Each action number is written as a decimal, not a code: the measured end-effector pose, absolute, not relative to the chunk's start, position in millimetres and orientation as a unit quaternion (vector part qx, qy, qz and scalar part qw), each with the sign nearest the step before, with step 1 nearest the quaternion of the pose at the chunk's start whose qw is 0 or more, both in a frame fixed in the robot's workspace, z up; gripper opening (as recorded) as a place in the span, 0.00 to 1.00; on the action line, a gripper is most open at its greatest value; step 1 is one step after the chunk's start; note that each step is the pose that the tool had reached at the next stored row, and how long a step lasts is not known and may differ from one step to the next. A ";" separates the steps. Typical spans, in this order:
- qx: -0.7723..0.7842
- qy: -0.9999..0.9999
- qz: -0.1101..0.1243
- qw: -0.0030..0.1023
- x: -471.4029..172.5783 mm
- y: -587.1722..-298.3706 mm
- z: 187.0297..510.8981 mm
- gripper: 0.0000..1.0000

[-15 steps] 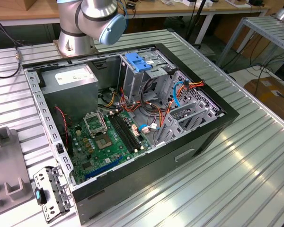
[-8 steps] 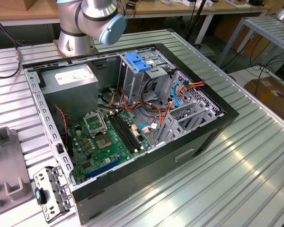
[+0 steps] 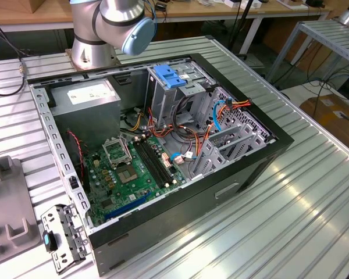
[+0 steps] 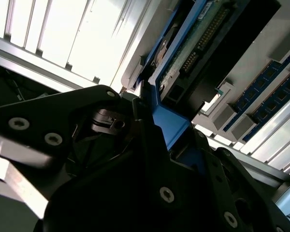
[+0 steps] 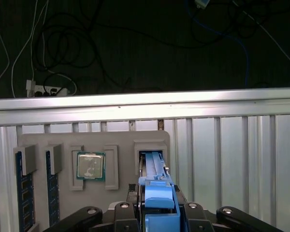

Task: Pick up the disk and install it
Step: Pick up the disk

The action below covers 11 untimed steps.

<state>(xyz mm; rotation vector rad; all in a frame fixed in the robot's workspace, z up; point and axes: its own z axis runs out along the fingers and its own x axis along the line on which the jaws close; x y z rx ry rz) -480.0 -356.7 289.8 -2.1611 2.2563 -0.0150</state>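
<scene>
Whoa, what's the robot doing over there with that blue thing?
A robot arm's claw is closed on the blue rail of the disk, a computer hard drive. The disk stands on edge in a slot of a grey tray, beside a processor chip and memory sticks. The open computer case sits on the table; the disk is not in it yet.

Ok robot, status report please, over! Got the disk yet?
Copy: fingers shut on the disk. Disk on edge in grey tray slot. Chip beside it, apart.
</scene>
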 end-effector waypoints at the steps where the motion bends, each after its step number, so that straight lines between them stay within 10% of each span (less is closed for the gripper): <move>1: -0.693 0.721 -0.005 0.009 -480.0 -356.7 289.8 0.37; 11: -0.696 0.718 -0.005 0.009 -480.0 -356.7 289.8 0.37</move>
